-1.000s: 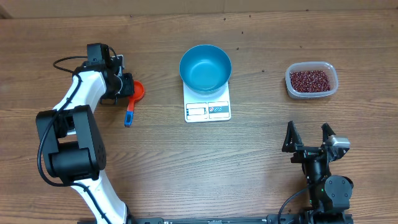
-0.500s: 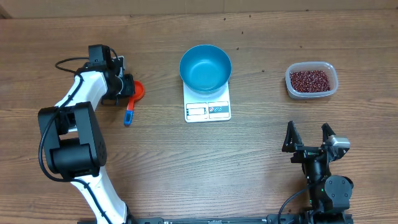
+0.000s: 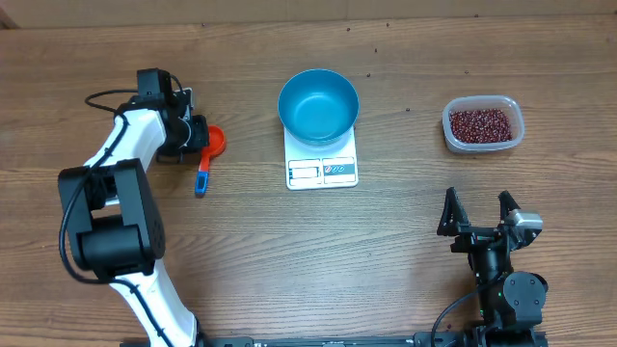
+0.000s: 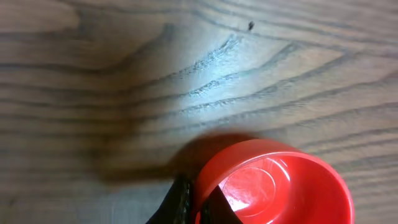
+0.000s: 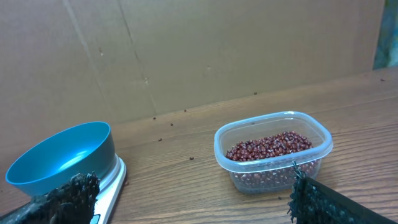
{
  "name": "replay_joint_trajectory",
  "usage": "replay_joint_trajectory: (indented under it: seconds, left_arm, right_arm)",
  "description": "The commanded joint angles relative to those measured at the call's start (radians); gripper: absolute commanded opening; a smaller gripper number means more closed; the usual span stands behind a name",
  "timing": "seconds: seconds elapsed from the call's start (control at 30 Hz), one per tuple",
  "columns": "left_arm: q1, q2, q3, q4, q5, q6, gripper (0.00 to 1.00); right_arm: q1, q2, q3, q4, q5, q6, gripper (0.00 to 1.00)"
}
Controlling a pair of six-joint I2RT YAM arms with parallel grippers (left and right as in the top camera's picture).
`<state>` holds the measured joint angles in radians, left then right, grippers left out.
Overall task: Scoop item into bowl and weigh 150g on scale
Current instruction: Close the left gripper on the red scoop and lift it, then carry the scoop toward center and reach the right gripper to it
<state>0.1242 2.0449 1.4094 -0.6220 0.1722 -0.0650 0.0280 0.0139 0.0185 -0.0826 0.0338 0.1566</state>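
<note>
Jaws of the left gripper [image 3: 200,137] are fully closed on the left rim of the red scoop [image 3: 213,143]. In the left wrist view the dark fingers [image 4: 179,200] pinch the cup's wall, one outside it and one inside. The scoop's cup looks bare inside, and its blue handle points toward the near side. I cannot tell whether the scoop rests on the table [image 3: 289,251] or is lifted off it.

The right gripper [image 3: 476,204] stands at the near right with its jaws spread as wide as they go, holding and touching nothing.

The red-brown beans [image 3: 479,124] lie in a loose heap in the clear plastic container [image 3: 518,114] at the far right, well apart from both grippers. The blue bowl [image 3: 318,104] sits on the far end of the white kitchen scale [image 3: 322,170] at the middle of the table, with the display panel toward the near side.

Bare wood separates the scoop from the scale, and a wider stretch lies between the scale and the container. The near half of the table is open except for the two arms. The far edge of the table runs just beyond the bowl, and the right wrist view shows a cardboard wall [image 5: 186,50] behind it.

Counted: one scoop, one bowl, one scale, one container, two grippers. The beans are too many to count. A few dark specks dot the wood near the far edge.
</note>
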Motion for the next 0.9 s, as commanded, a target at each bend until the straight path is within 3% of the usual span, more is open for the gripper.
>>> replay_joint_trajectory:
  seconds: [0.0, 0.4, 0.73, 0.87]
  left_arm:
    - [-0.003, -0.201, 0.014, -0.014, 0.005, -0.071, 0.04]
    - [-0.074, -0.739, 0.013, -0.183, 0.004, -0.340, 0.04]
    - [-0.189, -0.832, 0.013, -0.372, 0.003, -0.578, 0.04]
    - [-0.238, -0.818, 0.011, -0.407, 0.000, -0.605, 0.04]
  right_arm:
    - [0.005, -0.011, -0.010, 0.003, 0.014, -0.002, 1.00]
    - [0.005, -0.011, -0.010, 0.003, 0.014, -0.002, 1.00]
    - [0.005, -0.011, -0.010, 0.004, 0.014, -0.002, 1.00]
    - [0.005, -0.011, -0.010, 0.005, 0.010, -0.001, 1.00]
